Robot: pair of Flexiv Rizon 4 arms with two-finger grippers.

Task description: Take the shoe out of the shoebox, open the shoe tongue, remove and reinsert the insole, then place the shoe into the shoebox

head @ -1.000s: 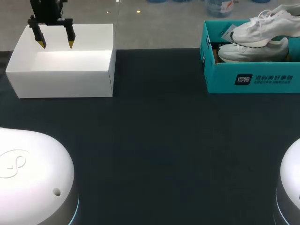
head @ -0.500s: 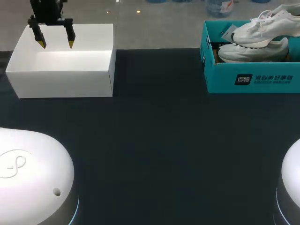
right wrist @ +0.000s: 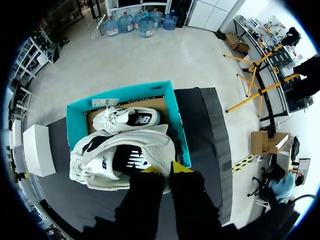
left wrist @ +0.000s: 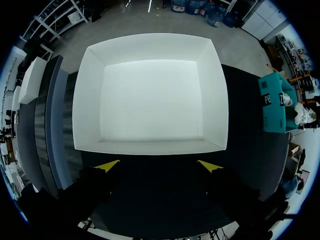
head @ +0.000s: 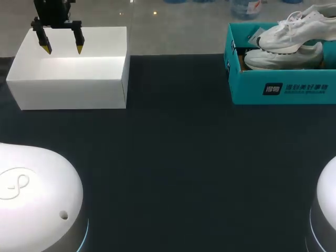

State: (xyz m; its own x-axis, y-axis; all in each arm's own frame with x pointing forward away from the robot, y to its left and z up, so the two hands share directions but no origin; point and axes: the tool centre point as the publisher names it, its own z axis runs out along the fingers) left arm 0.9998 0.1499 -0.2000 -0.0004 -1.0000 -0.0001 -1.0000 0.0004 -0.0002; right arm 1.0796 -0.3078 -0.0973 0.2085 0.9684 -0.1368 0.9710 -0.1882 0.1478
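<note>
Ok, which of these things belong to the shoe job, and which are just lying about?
Job in hand:
- teal shoebox
- white shoe, held above the shoebox by the right tool

Lying about:
- white box, open-topped with nothing inside, under the open left tool
- second shoe, lying in the shoebox

White open-topped box [head: 68, 94] sits at the far left of the dark table [head: 184, 157]. Seen from overhead, its floor is plain white.
</note>
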